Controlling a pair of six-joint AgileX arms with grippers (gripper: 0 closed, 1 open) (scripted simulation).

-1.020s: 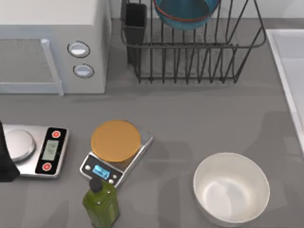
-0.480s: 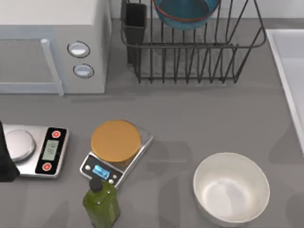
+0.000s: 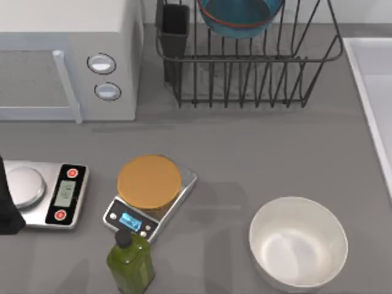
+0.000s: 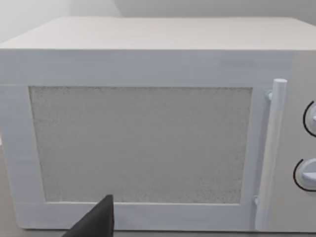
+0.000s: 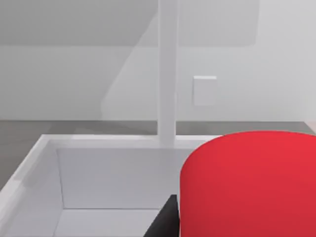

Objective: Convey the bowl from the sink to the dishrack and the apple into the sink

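Teal bowl (image 3: 239, 18), orange-red rim line; black dishrack (image 3: 257, 67); red apple (image 5: 249, 185).

Microwave (image 3: 67, 58), two scales (image 3: 46, 195), bottle (image 3: 130, 260)

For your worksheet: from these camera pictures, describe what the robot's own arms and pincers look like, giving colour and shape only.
Little of them shows. The left arm is a plain matte black, rounded mass at the top view's left edge. In each wrist view one pincer finger appears as a flat, black, pointed wedge: left, right. No cables or markings show.

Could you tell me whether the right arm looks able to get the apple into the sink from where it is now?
Probably yes. In the right wrist view the apple sits close at the right gripper, with the sink basin open beyond it. Only the faucet post rises at the far rim, clear of the basin.
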